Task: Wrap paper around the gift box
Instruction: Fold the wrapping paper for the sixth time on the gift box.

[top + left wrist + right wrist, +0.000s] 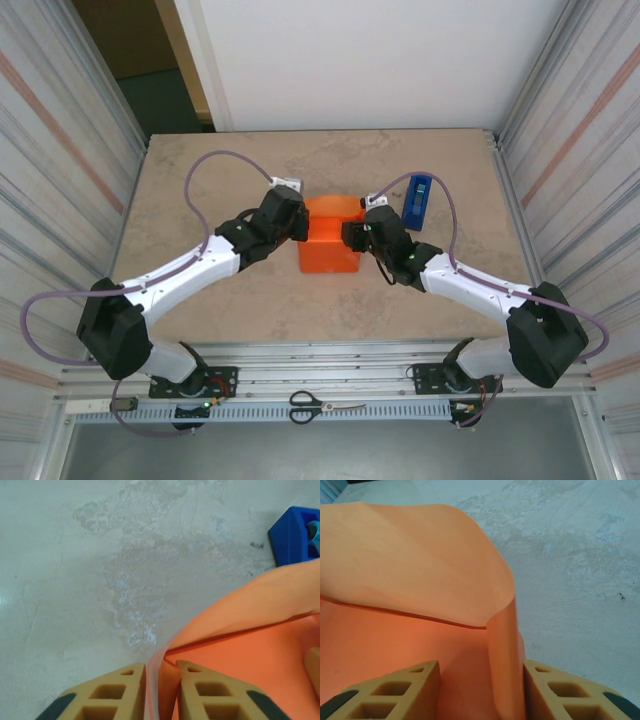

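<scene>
The paper [330, 255] sits in the middle of the counter [200, 180] as a blocky orange bundle, squared at its near end. Its far end rises in a loose rounded flap. The gift box is covered by the sheet and only its shape shows through.

The left fingers [115, 690] are at the bundle's far left corner. They stand a narrow gap apart, and the thin edge of the paper [250, 630] runs up through that gap. The gap is wider than the sheet, so they do not pinch it.

The right fingers [410, 685] are at the far right corner and stand about half apart. Orange paper [410, 565] fills the space between them. An upright fold of it lies against the inner face of the right-hand finger, and a curled flap arches beyond. I cannot tell whether they press on it.

A blue tape dispenser [421, 200] stands on the counter just beyond the right arm [470, 280], apart from the paper. Black-handled scissors [325, 406] lie on the rail between the two arm bases.
</scene>
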Robot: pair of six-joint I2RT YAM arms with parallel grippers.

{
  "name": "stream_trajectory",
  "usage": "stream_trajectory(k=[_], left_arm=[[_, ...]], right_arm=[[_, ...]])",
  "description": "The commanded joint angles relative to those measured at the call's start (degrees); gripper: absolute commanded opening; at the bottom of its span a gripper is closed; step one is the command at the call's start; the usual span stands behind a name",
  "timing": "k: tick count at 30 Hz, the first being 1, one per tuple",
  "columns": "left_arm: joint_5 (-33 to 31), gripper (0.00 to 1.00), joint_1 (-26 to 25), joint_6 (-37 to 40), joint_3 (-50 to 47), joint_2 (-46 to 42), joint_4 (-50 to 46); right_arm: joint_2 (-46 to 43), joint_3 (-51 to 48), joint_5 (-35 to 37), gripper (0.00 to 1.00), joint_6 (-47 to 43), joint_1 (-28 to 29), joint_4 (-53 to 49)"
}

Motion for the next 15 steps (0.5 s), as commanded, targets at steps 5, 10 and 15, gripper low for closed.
stream_trajectory(k=[5, 10, 15], left_arm=[[-0.96, 0.0, 0.77, 1.95, 3.17, -0.48, -1.57], [0.11, 0.21, 0.77, 2.01, 4.02, -1.24, -2.07], [-0.2, 0.33, 0.77, 1.77, 4.79, -1.86, -3.22]], right_arm=[[0.5, 0.4, 1.27, 0.44, 0.06, 0.28, -7.11], [0.64, 0.56, 1.27, 0.44, 0.02, 0.29, -7.11], [0.94, 0.58, 1.36, 0.45, 0.08, 0.3, -7.02]])
